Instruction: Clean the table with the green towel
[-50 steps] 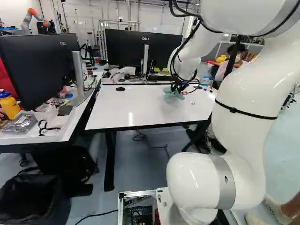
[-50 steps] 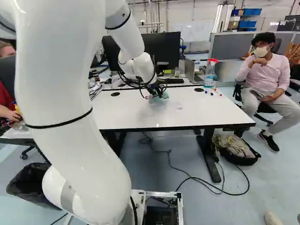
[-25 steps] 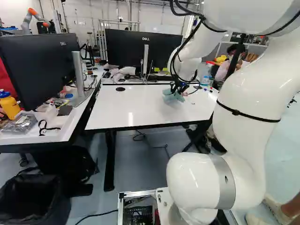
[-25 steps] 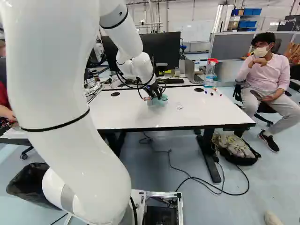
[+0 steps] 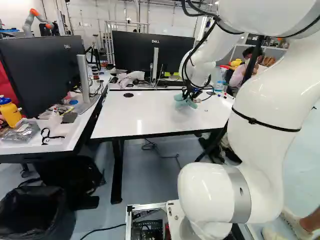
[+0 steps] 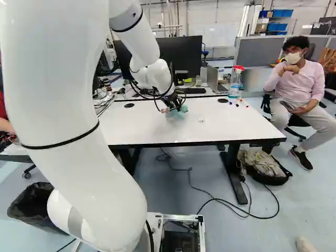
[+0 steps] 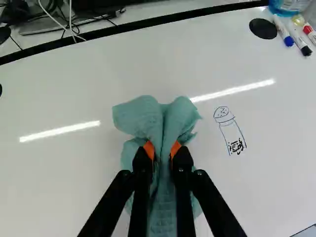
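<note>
Jaws: nearly closed, with the towel pinched in folds between the two orange pads. The gathered cloth passes through the grip; its leading part projects ahead of the pads and its remainder runs back beneath the fingers, spreading slightly past them on both sides. Two rounded lobes fan out ahead, parted by a crease that leads into the grip. Long axis: roughly parallel to the fingers, with the lobed end toward the far edge of the tabletop. White surface extends to either side of the towel and between its lobes and that edge; the near edge lies well apart from it. A marker drawing of a capped container lies near the towel, on the robot's right. Farther right, by the far edge, are a black disc, pens and, just beside the pens, a spray bottle. Monitors stand beyond the far edge.
</note>
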